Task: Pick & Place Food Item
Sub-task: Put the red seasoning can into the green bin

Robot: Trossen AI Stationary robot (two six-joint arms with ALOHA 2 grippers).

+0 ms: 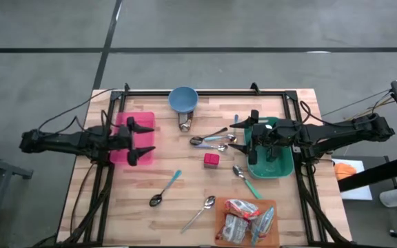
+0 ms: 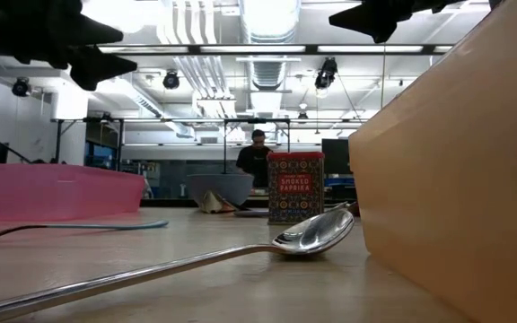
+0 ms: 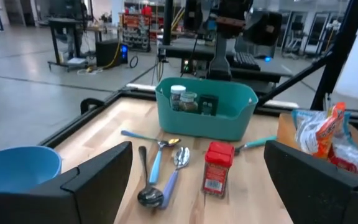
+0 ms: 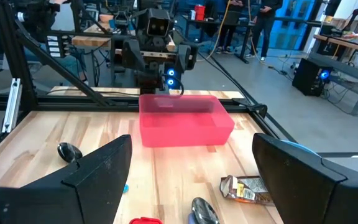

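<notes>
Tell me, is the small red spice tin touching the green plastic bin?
Apart. In the high view, bare wooden tabletop shows between the small red spice tin and the green plastic bin; the left wrist view shows the same gap.

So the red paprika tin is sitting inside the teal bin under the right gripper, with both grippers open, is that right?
Not quite. The red paprika tin stands on the bare table, beside the teal bin, not inside it, as the high view shows. The rest holds: the right gripper hangs over the bin, and it and the left gripper are open.
</notes>
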